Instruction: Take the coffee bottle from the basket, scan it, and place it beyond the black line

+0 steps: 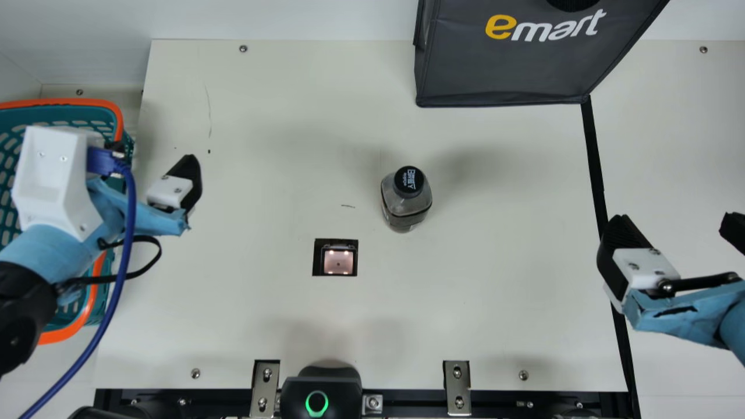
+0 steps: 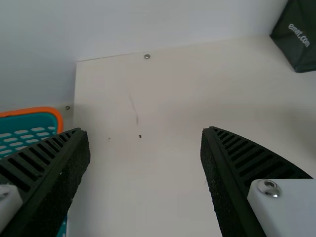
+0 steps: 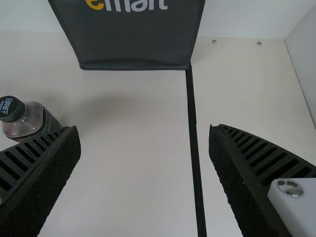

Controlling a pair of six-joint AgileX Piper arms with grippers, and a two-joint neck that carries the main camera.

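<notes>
Blue cable — bag at black line.

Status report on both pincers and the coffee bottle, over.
Both pincers open, empty. Coffee bottle upright, short of black line. Nothing between them.

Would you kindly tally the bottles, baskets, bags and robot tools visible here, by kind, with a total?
Coffee bottle: 1
Basket: 1
Dark bag: 1
Tools, the left tool and the right tool: 2
Total: 5
</notes>
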